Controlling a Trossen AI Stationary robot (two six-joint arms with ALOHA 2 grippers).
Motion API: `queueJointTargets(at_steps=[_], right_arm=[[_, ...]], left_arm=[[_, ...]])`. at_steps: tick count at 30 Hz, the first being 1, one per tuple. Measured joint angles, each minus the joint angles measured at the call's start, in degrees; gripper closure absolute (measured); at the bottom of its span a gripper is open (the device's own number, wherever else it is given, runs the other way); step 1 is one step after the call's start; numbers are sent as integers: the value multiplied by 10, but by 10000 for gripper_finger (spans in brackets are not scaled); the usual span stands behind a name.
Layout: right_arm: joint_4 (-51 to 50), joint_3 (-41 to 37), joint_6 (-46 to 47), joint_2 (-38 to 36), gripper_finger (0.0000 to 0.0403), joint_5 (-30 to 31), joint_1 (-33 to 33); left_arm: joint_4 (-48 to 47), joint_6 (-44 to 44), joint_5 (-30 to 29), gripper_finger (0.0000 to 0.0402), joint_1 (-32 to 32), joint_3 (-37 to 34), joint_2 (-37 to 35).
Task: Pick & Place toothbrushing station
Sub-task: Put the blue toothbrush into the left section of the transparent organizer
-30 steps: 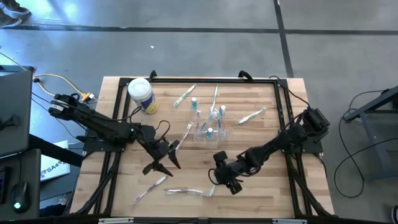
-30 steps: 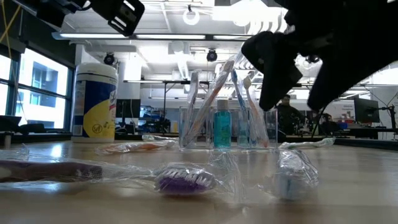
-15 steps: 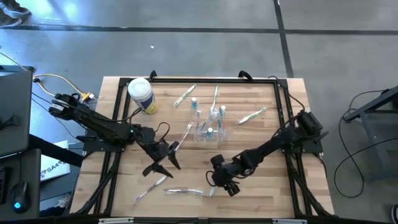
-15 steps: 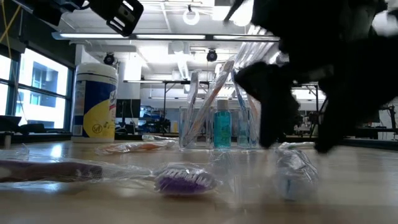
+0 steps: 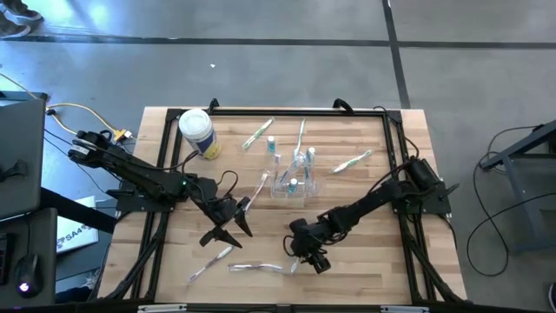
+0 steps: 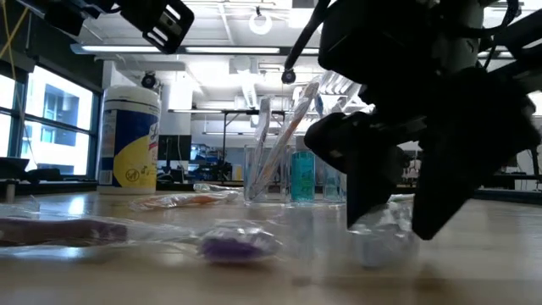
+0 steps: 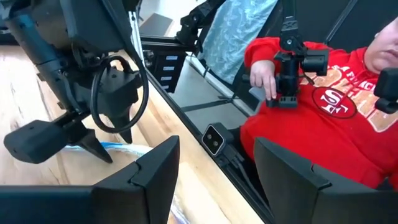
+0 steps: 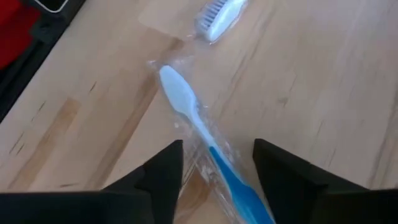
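The toothbrushing station, a clear holder with upright brushes and small tubes, stands on the wood at mid-table, also in the low view. No gripper touches it. My right gripper is low over the near middle of the table. It is open, and its fingers stand on either side of a blue-and-white toothbrush in a clear wrapper that lies flat on the wood. My left gripper hangs open and empty above the table, left of the station. My right gripper slants down from the table's right. Its fingers stand on either side of the wrapped toothbrush's handle, which lies on the table. Whether they touch the brush or its wrapper I cannot tell.
A white tub with a yellow label stands at the far left. Loose wrapped toothbrushes lie at the far side, at the right and near the front edge. A person in red sits beyond the table's near edge.
My right gripper has come down and toward the table's left and near edge, tipping further downward, until its fingers stand around the wrapped blue toothbrush. The wrapped purple-bristled brush beside it has shifted a little toward the left.
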Motion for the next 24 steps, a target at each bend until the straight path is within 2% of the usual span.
queueJointTargets(at_steps=[4,9,12,17,24], right_arm=[[7,0,0,1,275,12,1],[12,-1,2,2,380,15,1],[9,-1,16,-2,385,24,5],[-25,-3,38,-22,385,82,28],[-106,-4,93,-104,385,230,73]], left_arm=[[-3,-8,0,194,0,0,0],[-5,-8,0,194,-4,0,0],[-6,-8,1,194,-8,0,0],[-12,-8,0,194,-8,0,0],[-21,-8,-5,194,-8,0,0]])
